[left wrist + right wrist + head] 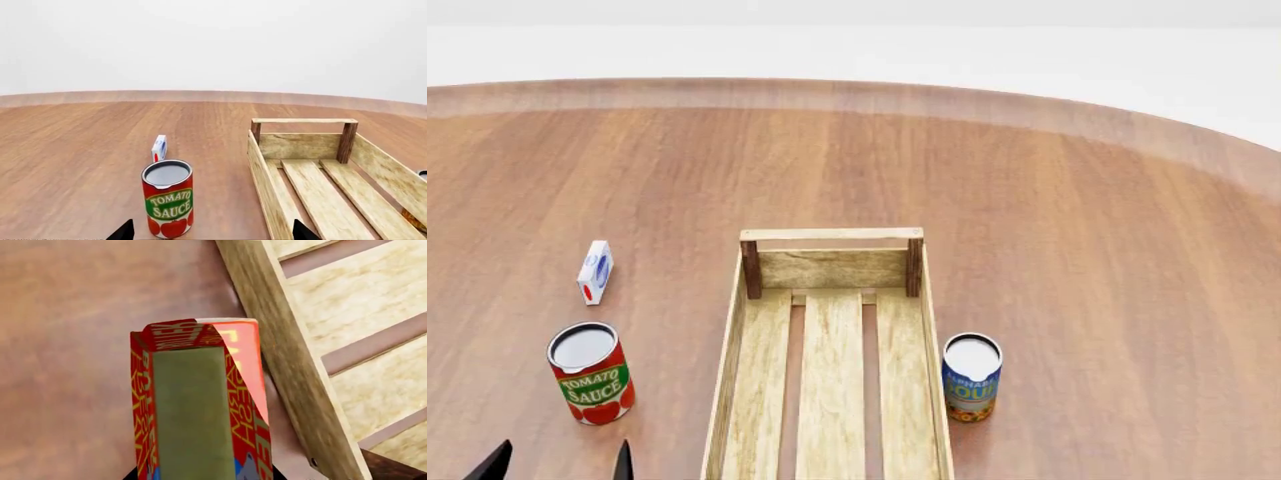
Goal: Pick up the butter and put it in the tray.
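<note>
Holding the butter (200, 405) in its closed right gripper (203, 475) just outside the tray (293, 385), at its six o'clock side, the robot must still place it inside, left gripper (210, 232) spread wide.

The red can (168, 199) ahead of my left gripper reads "TOMATO SAUCE" in pale letters on a green band. The butter (197, 400) carries yellow lettering along its red sides, too skewed to read. The blue can (972, 377) has yellow lettering I cannot make out.
</note>
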Available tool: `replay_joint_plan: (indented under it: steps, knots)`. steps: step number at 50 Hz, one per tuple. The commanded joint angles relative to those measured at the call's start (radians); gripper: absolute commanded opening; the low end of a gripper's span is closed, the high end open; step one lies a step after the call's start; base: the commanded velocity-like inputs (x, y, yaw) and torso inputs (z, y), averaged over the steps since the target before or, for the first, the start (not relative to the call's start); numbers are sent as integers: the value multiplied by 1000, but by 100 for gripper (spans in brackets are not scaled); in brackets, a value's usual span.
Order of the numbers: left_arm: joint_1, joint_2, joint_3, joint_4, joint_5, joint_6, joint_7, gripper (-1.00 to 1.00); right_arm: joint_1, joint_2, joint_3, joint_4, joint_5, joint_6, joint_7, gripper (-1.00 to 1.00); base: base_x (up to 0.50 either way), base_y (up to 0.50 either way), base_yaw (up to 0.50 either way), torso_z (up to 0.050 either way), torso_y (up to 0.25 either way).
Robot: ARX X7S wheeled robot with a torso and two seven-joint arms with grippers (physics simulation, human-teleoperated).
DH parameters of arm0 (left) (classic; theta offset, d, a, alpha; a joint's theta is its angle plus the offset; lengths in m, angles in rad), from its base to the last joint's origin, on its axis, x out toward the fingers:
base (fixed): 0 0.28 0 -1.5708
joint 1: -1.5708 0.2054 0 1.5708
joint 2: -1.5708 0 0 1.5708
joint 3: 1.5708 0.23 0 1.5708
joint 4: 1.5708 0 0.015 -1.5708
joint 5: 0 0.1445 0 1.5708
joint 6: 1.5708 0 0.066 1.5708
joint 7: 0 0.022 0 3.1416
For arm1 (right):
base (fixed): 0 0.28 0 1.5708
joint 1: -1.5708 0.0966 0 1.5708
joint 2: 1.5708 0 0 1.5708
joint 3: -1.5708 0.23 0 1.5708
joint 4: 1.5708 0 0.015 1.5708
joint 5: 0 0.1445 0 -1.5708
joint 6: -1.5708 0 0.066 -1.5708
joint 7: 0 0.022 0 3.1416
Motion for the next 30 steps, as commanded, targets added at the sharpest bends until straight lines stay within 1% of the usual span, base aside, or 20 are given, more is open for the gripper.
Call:
replay_joint_plan:
  steps: [1,15,30]
  knots:
    - [-3,-1,3,-7,-4,0,-4,100,18,27,22,-134,25,98,8,-100,0,0,0,0,0]
    - [-7,-4,5,-13,-8,5,-8,100,83,66,72,-297,89,268,38,-100,0,0,0,0,0]
    - [-14,-5,10,-24,-11,7,-12,100,139,93,202,-472,197,437,84,-100,0,0,0,0,0]
